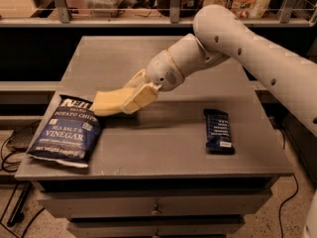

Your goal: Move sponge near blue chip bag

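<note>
The pale yellow sponge (105, 102) is being let go by my gripper (130, 99) just above the grey table (163, 148), at the upper right corner of the blue chip bag (64, 130). The bag lies flat at the table's front left, white "Vinegar" print facing up. My cream fingers (141, 96) are opening at the sponge's right end, and its left end sticks out toward the bag. My white arm reaches in from the upper right.
A small dark blue snack bar wrapper (218, 130) lies on the table's right side. A shelf rail with goods (168, 4) runs behind the table. Drawers (156, 207) sit under the tabletop, and cables lie on the floor at the left.
</note>
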Tool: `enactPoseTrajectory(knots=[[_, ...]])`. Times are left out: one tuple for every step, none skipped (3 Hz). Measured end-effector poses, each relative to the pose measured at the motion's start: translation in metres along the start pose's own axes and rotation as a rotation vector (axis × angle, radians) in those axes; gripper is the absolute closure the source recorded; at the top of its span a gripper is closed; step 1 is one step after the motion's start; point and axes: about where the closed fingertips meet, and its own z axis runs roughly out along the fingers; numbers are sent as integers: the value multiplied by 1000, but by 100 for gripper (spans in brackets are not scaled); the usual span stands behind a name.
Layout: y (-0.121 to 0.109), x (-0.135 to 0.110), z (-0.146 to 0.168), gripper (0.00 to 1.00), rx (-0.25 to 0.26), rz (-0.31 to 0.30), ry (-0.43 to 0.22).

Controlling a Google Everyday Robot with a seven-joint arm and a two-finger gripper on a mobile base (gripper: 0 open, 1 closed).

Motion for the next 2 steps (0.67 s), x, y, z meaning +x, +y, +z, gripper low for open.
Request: enactPoseTrajectory(knots=[[2, -1, 3, 15, -9, -2, 1], [3, -1, 5, 0, -14, -3, 1]])
